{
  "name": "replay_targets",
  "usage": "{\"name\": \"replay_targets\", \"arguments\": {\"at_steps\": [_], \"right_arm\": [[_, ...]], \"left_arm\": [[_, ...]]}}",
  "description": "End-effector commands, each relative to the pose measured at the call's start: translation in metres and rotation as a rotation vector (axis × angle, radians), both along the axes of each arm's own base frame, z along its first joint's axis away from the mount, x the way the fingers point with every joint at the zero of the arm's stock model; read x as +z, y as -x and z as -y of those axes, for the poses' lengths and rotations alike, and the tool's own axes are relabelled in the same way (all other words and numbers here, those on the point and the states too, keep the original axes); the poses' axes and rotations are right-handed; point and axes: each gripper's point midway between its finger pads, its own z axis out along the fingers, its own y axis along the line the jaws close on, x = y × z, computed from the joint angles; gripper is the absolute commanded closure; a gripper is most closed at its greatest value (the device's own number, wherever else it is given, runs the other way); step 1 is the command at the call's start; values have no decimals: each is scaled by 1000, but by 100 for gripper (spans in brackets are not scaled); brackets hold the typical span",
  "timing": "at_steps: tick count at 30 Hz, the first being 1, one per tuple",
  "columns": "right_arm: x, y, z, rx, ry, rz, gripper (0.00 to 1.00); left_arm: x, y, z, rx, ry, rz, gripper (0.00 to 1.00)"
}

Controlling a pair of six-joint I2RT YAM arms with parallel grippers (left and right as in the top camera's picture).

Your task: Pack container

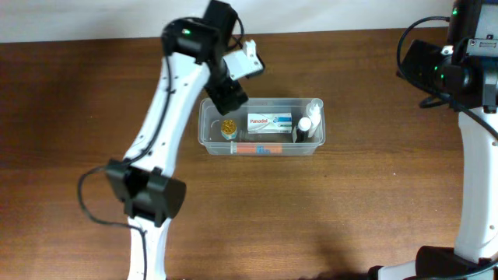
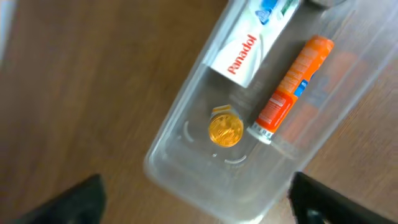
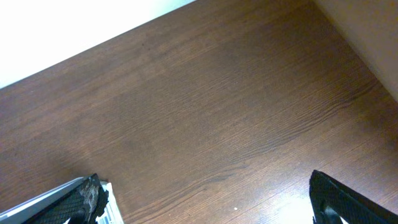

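Observation:
The clear plastic container (image 1: 204,134) stands mid-table. It holds a gold-capped jar (image 1: 228,127), a white Panadol box (image 1: 269,122), an orange tube (image 1: 257,148) and, at its right end, a white bottle and a dark, white-capped one. My left gripper (image 1: 231,95) hovers over the container's left end. In the left wrist view it (image 2: 199,208) is open and empty, its fingers spread wide above the container's end wall (image 2: 180,180), with the jar (image 2: 225,129), the tube (image 2: 292,87) and the box (image 2: 245,50) below. My right gripper (image 3: 214,205) is open and empty over bare table, far right.
The brown wooden table (image 1: 373,202) surrounds the container. The right arm (image 1: 459,62) stands at the far right edge. The left arm's base (image 1: 148,194) is at the front left. A pale wall runs along the table's back edge.

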Motion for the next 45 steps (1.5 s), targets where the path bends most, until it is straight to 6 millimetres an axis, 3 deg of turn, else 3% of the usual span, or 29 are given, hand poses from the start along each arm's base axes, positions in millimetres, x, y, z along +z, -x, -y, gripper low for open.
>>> {"name": "replay_targets", "arguments": {"at_steps": [1, 3, 5, 8, 13, 19, 23, 45], "right_arm": [[7, 0, 5, -17, 16, 16, 2], [7, 0, 5, -17, 16, 16, 2], [7, 0, 5, -17, 16, 16, 2], [7, 0, 5, -17, 16, 16, 2], [7, 0, 5, -17, 16, 16, 2], [7, 0, 5, -17, 16, 16, 2], [7, 0, 5, -17, 16, 16, 2], [7, 0, 5, -17, 16, 16, 2]], "left_arm": [[59, 0, -33, 186, 51, 121, 1], [76, -1, -53, 265, 36, 171, 1], [108, -3, -91, 471, 22, 279, 1], [136, 2, -117, 618, 41, 360, 1], [177, 23, -138, 674, 93, 453, 1], [211, 47, -144, 679, 137, 527, 1], [219, 53, -146, 680, 148, 547, 0], [218, 53, -148, 685, 137, 547, 1]]}}
